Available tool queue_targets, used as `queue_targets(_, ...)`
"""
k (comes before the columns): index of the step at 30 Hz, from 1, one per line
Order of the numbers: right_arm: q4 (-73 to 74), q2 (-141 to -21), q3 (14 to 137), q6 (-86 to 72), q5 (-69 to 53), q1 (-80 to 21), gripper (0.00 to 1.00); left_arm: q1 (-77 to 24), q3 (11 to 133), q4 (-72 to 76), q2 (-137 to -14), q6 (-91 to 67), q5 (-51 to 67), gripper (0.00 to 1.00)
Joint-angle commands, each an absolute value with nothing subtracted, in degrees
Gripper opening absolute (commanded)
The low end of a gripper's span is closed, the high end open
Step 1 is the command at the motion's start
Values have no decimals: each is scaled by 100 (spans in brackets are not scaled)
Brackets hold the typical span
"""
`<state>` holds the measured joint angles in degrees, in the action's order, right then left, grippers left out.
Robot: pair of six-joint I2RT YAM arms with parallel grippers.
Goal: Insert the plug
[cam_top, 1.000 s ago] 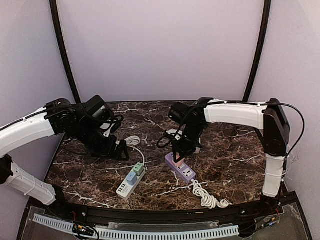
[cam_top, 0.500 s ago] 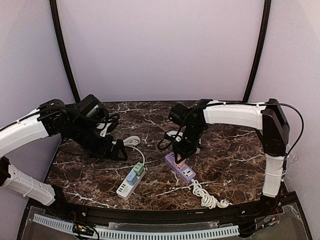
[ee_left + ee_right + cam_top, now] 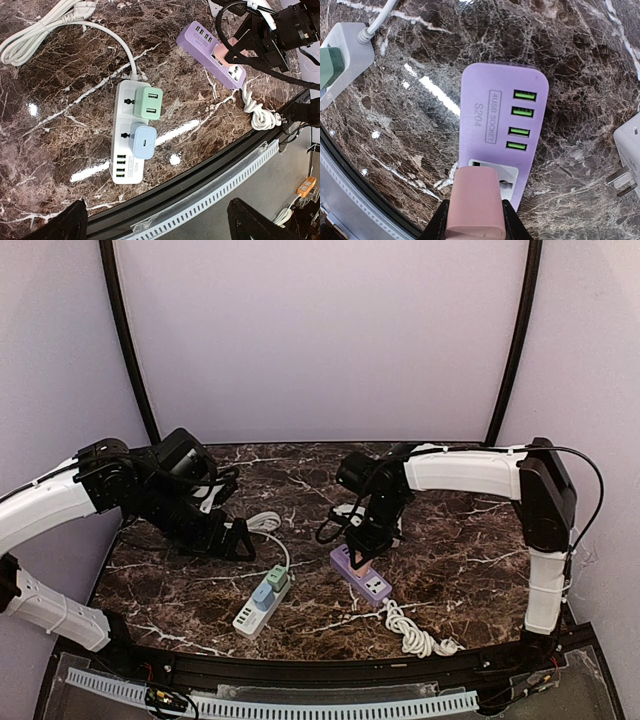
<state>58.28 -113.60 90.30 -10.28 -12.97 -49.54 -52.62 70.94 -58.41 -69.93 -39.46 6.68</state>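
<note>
Left arm has eased back, left gripper released, while my right gripper clenches the pink plug between its jaws at the socket of the purple strip; I'd square it, then press straight.

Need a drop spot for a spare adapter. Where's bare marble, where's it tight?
Free: right of the purple strip up to the right arm; front-left, left of the white strip. Tight: centre, where the right gripper holds the pink plug over the purple strip, with the coiled cable in front.
</note>
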Motion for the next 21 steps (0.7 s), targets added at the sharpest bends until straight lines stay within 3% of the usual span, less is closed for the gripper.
queue_targets(1,5739,-11460,9019,-976,-1166,-4931,0,-5241,7002,-5879,-6874,-3959,712,98)
queue_targets(21,5755,-11452,8913,-1546,-716,-4992,0,-5240,7013,-5880,-6885,-3937,638,97)
